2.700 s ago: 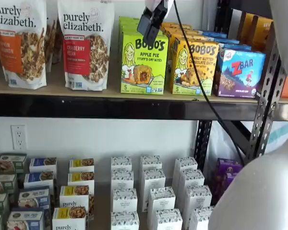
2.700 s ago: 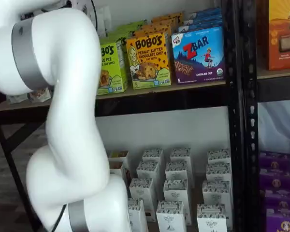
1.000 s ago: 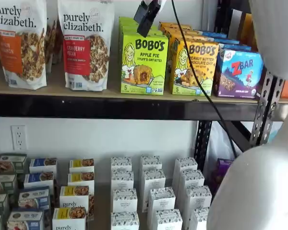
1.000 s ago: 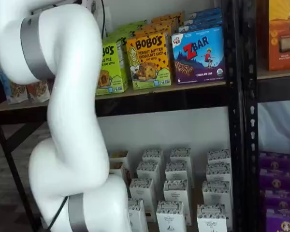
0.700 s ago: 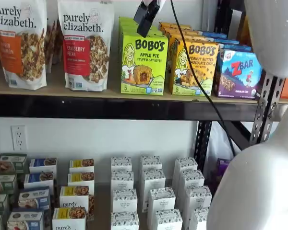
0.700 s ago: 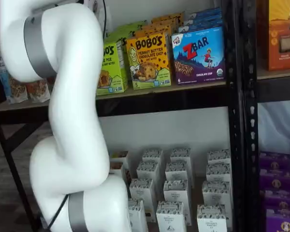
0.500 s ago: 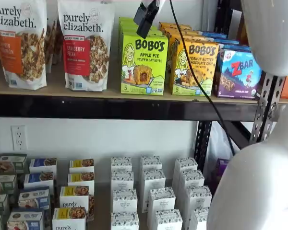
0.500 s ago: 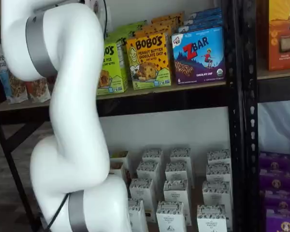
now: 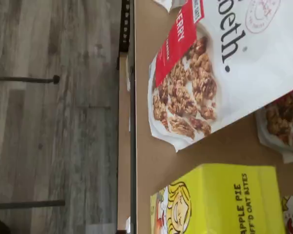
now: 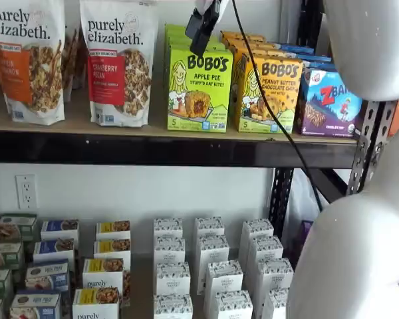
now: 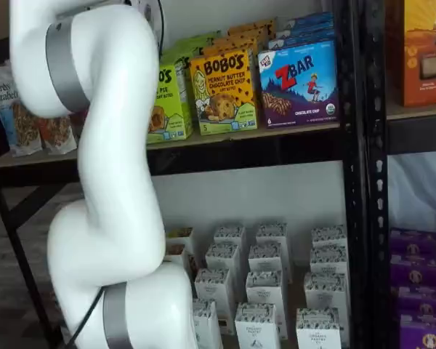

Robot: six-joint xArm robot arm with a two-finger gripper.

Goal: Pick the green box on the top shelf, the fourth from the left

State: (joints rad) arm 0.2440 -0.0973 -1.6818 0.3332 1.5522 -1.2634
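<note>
My white arm [image 11: 109, 182] fills one shelf view, hiding half the green box [image 11: 167, 98]. On the top shelf [image 10: 166, 149] I see that box's whole front: upright, long axis vertical, facing out, beside the yellow-orange carton [image 10: 267, 95]. The gripper [image 10: 203, 28] hangs just above its top edge, jaws spread wide, empty.

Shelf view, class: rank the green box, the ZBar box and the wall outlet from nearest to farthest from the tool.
1. Green box, just below the tool.
2. ZBar box, right end of the top shelf.
3. Wall outlet, lower left.
</note>
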